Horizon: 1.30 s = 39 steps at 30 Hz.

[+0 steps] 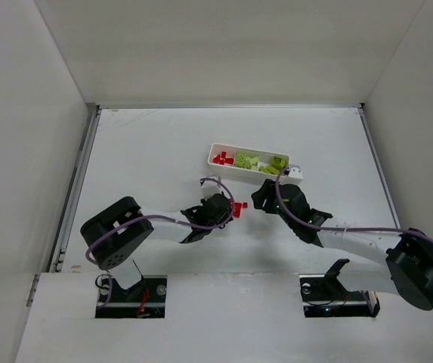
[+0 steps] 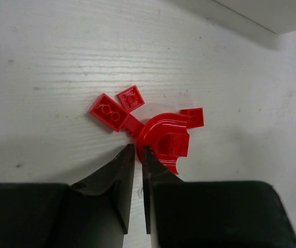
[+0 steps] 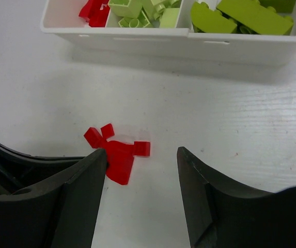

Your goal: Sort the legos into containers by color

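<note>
Sitting on the table (image 1: 148,151) btwn the two grippers is a small cluster of loose red legos (image 2: 163,137): one curved arch pc w/ a few flat plates touching it, just near of the white tray (image 3: 163,40). L gripper (image 2: 136,151) has its jaws pressed to a thin slit, tips right at the arch's rim. Can't tell if any pc is actually pinched. R gripper (image 3: 142,178) has jaws wide apart w/ nothing btwn them, hanging low just right of the cluster. Tray's left compartment has red legos, the middle one pale green, the right one yellow-green.
</note>
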Motion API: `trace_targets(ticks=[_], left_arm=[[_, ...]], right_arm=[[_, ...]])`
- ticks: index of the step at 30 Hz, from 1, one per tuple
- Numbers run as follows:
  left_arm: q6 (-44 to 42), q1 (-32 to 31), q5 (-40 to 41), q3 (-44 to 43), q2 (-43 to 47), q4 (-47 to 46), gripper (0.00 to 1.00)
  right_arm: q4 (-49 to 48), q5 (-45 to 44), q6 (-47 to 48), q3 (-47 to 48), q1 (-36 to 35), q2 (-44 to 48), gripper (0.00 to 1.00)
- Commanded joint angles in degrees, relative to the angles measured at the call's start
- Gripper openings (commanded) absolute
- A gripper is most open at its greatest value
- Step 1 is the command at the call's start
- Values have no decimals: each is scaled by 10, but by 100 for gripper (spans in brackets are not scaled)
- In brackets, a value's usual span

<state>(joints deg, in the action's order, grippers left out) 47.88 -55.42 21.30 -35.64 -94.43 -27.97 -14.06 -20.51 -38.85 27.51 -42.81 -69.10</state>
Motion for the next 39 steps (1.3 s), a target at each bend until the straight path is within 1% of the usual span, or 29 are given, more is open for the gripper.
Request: trace_targets(ticks=[1, 4, 8, 11, 13, 15, 17, 22, 28, 32, 36, 39], left_arm=[[4, 6, 1, 17, 58, 22, 9], [4, 11, -7, 24, 105, 49, 8], [-2, 25, -9, 29, 176, 83, 8], [-8, 50, -17, 21, 217, 99, 9], [-12, 72, -34, 12, 224, 101, 9], [-11, 88, -66, 3, 211, 106, 11], [-16, 89, -93, -4, 193, 113, 12], [-16, 51, -89, -4, 153, 109, 16], [-5, 30, -88, -19, 109, 95, 21], [10, 32, -92, -19, 80, 78, 24], [15, 37, -88, -18, 54, 66, 24], [19, 38, -93, -20, 34, 55, 22]], right_arm=[[-24, -5, -12, -13, -3, 26, 63], [-17, -4, -21, -27, -4, 36, 63], [-18, 0, -25, -35, -9, 21, 63], [-28, -4, -34, -37, -18, 6, 63], [-32, -5, -33, -34, -22, -2, 63], [-32, -6, -37, -33, -28, -5, 63], [-32, -7, -38, -31, -33, -8, 63], [-33, -15, -43, -33, -39, -7, 63], [-33, -15, -47, -32, -45, -14, 63], [-33, -18, -50, -34, -50, -11, 63], [-31, -18, -55, -37, -56, -7, 63], [-33, -20, -61, -42, -56, -4, 63]])
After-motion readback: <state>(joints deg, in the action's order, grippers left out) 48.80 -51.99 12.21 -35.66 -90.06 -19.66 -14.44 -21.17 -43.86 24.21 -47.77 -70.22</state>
